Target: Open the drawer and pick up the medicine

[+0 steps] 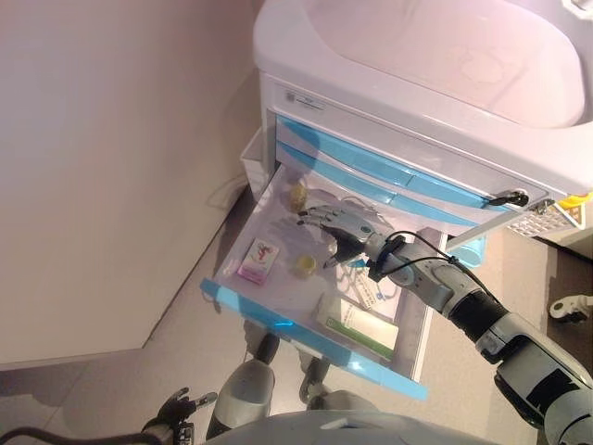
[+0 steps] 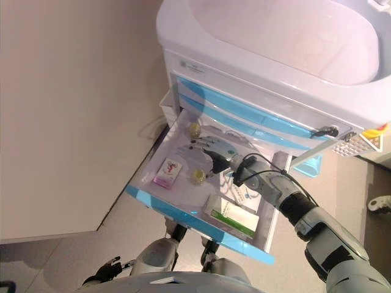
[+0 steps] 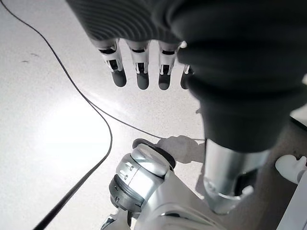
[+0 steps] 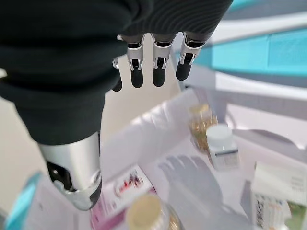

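Medicine in open drawer (image 1: 243,298): pink box (image 1: 258,260) near left wall, yellow-capped bottle (image 1: 305,266) mid-floor, second bottle (image 1: 297,194) at back left corner, green-white box (image 1: 358,325) by front right corner. Your right hand (image 1: 341,231) hovers above drawer's middle, fingers straight, holding nothing. Left hand (image 3: 139,52) low over floor, fingers relaxed, empty.

Drawer (image 1: 278,320): glossy opaque plastic. Below right hand (image 1: 341,230): pink box (image 1: 258,260) of smooth card, jar (image 4: 149,214) probably clear plastic.
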{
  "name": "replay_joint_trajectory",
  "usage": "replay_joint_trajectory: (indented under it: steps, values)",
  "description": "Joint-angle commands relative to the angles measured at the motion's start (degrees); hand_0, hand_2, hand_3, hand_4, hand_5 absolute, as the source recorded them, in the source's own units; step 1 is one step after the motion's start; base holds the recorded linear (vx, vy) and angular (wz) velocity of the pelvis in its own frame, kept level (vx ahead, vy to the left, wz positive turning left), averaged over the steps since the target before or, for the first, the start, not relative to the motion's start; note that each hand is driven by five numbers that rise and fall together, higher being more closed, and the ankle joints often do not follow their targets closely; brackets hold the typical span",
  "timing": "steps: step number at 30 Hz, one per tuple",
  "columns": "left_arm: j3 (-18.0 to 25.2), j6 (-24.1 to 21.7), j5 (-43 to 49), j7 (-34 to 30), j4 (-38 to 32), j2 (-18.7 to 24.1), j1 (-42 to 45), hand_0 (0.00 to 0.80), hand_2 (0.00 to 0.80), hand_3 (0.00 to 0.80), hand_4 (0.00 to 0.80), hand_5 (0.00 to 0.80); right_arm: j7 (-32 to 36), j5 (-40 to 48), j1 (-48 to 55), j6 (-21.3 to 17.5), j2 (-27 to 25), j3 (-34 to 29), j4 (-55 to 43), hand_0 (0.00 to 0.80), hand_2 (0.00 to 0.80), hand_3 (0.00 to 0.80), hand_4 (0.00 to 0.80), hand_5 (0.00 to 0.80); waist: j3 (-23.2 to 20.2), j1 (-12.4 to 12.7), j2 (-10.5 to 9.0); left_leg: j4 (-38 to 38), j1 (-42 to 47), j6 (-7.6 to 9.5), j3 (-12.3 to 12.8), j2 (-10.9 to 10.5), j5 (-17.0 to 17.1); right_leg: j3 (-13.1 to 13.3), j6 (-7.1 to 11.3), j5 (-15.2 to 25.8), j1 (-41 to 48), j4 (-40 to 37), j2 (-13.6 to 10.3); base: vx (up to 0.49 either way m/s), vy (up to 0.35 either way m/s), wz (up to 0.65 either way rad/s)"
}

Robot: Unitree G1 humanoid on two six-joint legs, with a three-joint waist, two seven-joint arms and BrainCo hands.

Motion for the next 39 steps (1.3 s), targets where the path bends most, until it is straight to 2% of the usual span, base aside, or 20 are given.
replay_joint_trajectory:
  steps: [1, 15, 39]
  values:
    - [-0.43, 0.06, 2.12, -0.15, 1.52, 1.04, 0.22, 0.000, 0.000, 0.000, 0.000, 0.000, -1.90, -1.36, -2.93, 0.17, 1.02, 2.70, -1.11, 0.000, 0.000, 0.000, 0.000, 0.000, -1.81, 0.99, -0.57, -3.43, 0.01, -0.36, -0.43, -1.65, -1.73, -0.61, 1.91, -7.28, 1.76, 7.31, 0.34, 0.000, 0.000, 0.00]
    - [-0.49, -0.90, 4.37, -0.29, 0.93, 1.19, 0.46, 0.000, 0.000, 0.000, 0.000, 0.000, -2.84, -4.66, -1.42, -1.69, 1.23, 4.50, 0.70, 0.000, 0.000, 0.000, 0.000, 0.000, -2.24, 1.25, -0.77, -3.48, 0.35, -0.28, -1.05, -1.82, -1.60, -0.38, 2.10, -7.00, 2.08, 7.05, 0.50, 0.004, -0.002, 0.00]
    - [-1.16, -2.02, 6.60, -1.48, 1.64, 1.05, 0.48, 0.000, 0.000, 0.000, 0.000, 0.000, -4.95, -8.17, -0.98, 0.04, 5.75, 5.54, 7.68, 0.000, 0.000, 0.000, 0.000, 0.000, -2.10, 2.75, 0.34, -3.85, 0.19, -0.11, -2.88, -2.39, -1.13, -1.84, 1.96, -6.98, 2.32, 6.70, 0.33, 0.003, 0.001, 0.01]
